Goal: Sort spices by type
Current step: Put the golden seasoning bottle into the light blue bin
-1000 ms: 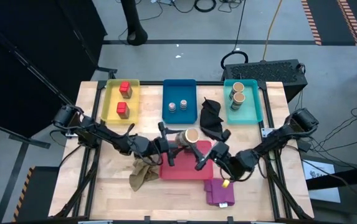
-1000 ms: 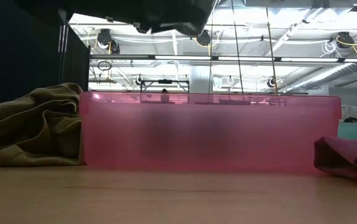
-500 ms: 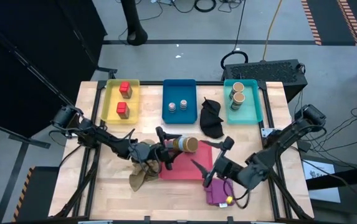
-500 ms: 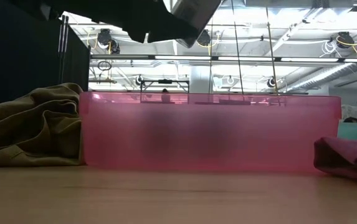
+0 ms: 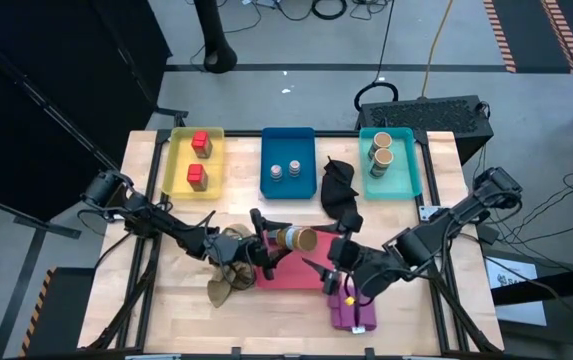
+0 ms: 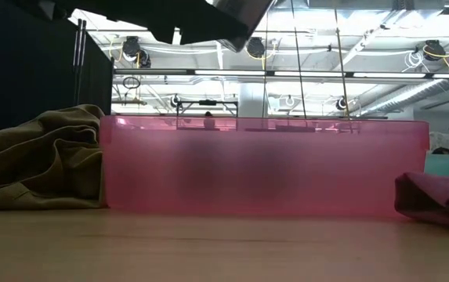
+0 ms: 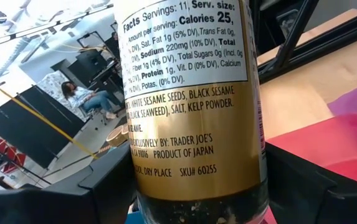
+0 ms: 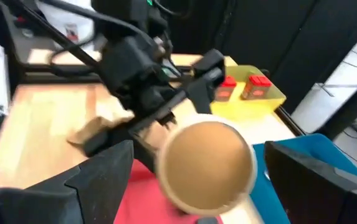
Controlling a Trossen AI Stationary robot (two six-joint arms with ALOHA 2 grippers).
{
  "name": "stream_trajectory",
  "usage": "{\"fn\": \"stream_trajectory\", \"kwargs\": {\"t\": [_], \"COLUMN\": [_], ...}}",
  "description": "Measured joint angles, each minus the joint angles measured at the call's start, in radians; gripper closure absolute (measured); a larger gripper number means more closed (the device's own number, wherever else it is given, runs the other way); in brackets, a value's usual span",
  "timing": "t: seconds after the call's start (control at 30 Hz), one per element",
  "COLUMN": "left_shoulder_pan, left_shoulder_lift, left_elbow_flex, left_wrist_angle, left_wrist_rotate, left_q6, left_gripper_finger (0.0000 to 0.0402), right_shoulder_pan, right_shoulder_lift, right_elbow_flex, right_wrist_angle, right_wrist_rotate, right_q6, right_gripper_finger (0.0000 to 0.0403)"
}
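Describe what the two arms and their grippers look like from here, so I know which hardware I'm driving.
Both arms are dark, nearly black, built of slim jointed segments with chunky housings at the joints and thin black cables running alongside. The left gripper and right gripper each end in two flat, dark, angular fingers. No markings are legible on them.

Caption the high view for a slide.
Left gripper holds a tan round jar over the red tray; open right gripper faces it.
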Motion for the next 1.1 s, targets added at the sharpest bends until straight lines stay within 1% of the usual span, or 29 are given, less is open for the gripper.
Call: {"fn": "stream_trajectory", "kwargs": {"t": [0.13,0.33,0.47,0.6,0.67,0.8,0.97,1.1], "left_shoulder_pan": [-0.004,-0.004,-0.004,-0.003,-0.004,-0.003,-0.003,-0.002], "left_shoulder_lift": [0.0,0.0,0.0,-0.001,-0.001,-0.001,-0.001,-0.001], "left_elbow_flex": [0.0,0.0,0.0,0.0,0.0,0.0,0.0,0.0], "left_wrist_angle": [0.001,0.029,0.054,0.055,0.059,0.067,0.067,0.069], "left_wrist_rotate": [0.0,0.006,0.021,0.027,0.027,0.039,0.051,0.05], "left_q6": [-0.003,-0.008,-0.008,-0.008,-0.008,-0.005,-0.007,-0.007], "left_gripper_finger": [0.0112,0.0112,0.0112,0.0112,0.0112,0.0112,0.0111,0.01], "right_shoulder_pan": [-0.02,-0.042,-0.065,-0.076,-0.084,-0.092,-0.102,-0.106], "right_shoulder_lift": [0.0,0.0,0.0,0.0,0.0,0.017,0.035,0.035], "right_elbow_flex": [0.0,0.0,0.0,-0.001,-0.001,-0.001,-0.001,-0.001], "right_wrist_angle": [-0.043,-0.043,-0.037,-0.037,-0.026,0.01,0.037,0.037], "right_wrist_rotate": [-0.023,-0.058,-0.103,-0.113,-0.13,-0.128,-0.15,-0.152], "right_q6": [0.011,0.017,0.016,0.013,-0.003,-0.058,-0.087,-0.077], "right_gripper_finger": [0.006,0.006,0.006,0.006,0.006,0.0061,0.0085,0.0128]}}
